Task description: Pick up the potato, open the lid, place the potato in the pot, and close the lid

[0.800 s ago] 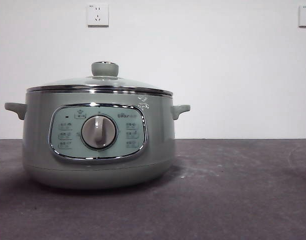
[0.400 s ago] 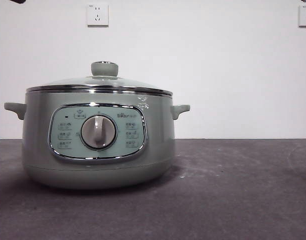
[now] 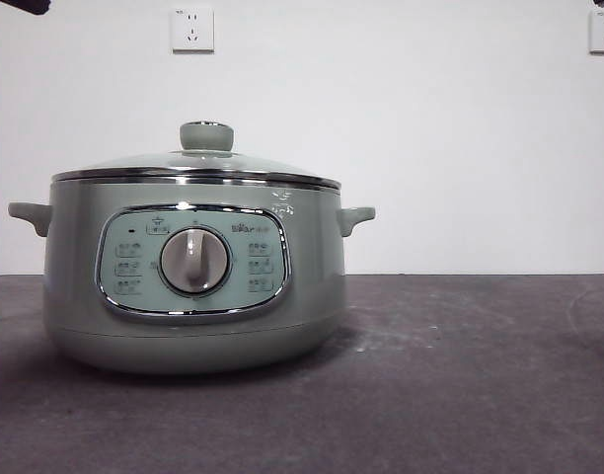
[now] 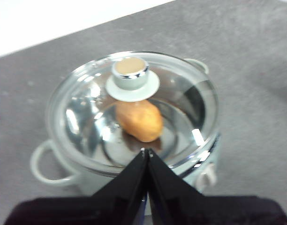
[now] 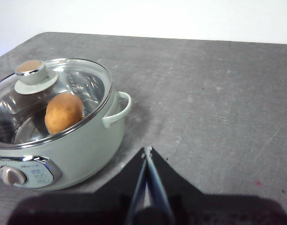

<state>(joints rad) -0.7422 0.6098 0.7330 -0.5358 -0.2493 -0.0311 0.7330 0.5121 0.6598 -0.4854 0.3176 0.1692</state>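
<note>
The sage-green pot [image 3: 193, 286] stands on the dark table at the left of the front view, with the glass lid [image 3: 198, 163] closed on it and its green knob [image 3: 206, 135] on top. The orange-brown potato [image 4: 139, 120] lies inside the pot under the lid; it also shows through the glass in the right wrist view [image 5: 63, 112]. My left gripper [image 4: 147, 152] is shut and empty, raised above the pot's near rim. My right gripper [image 5: 147, 150] is shut and empty, above the table to the right of the pot [image 5: 64, 140].
Two wall sockets [image 3: 192, 29] sit on the white wall behind. Grey tabletop [image 5: 218, 93] stretches to the right of the pot. A black arm tip [image 3: 21, 5] shows at the top left corner of the front view.
A black arm tip has come into the top left corner of the front view and reaches slightly further in now. The pot and lid have not moved.
</note>
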